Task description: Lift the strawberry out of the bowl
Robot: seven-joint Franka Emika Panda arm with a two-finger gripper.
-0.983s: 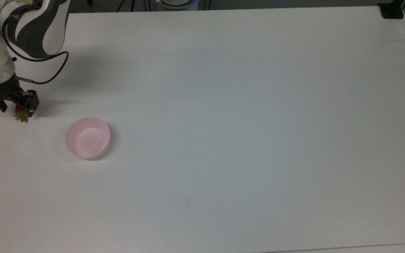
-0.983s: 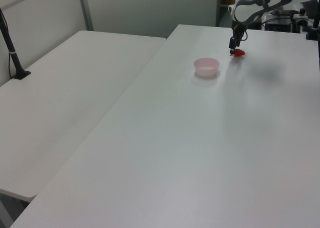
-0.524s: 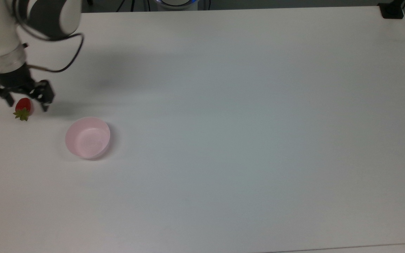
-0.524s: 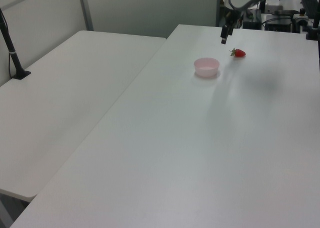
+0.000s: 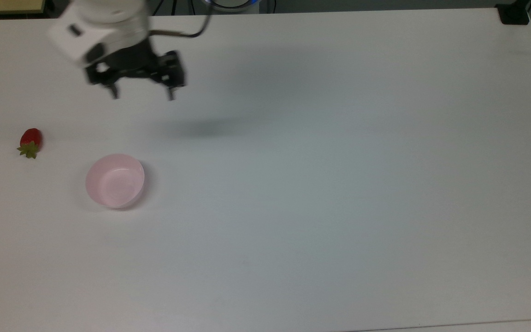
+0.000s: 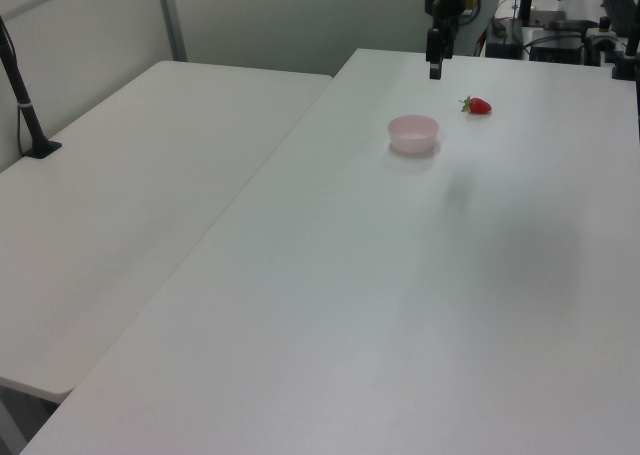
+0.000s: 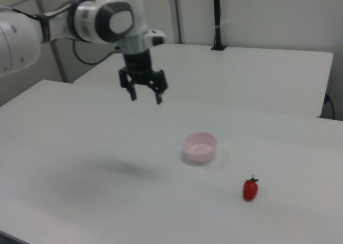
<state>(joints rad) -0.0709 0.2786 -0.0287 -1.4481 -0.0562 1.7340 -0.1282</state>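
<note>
The red strawberry (image 5: 30,140) with its green cap lies on the white table, outside the bowl, at the top view's far left; it also appears in the left view (image 6: 478,105) and the right view (image 7: 250,189). The pale pink bowl (image 5: 115,180) stands empty a short way from it (image 6: 413,133) (image 7: 199,147). My gripper (image 5: 142,94) hangs open and empty high above the table, well away from both, up and to the right of the bowl in the top view (image 7: 145,97) (image 6: 435,63).
The white table (image 5: 339,184) stretches wide to the top view's right. A second white table (image 6: 130,205) stands beside it on the left view's left. A black post base (image 5: 513,14) sits at the top view's far right corner.
The gripper let go of the strawberry, left it on the table, then rose and swung away to the top view's right. Strawberry and bowl have stayed put.
</note>
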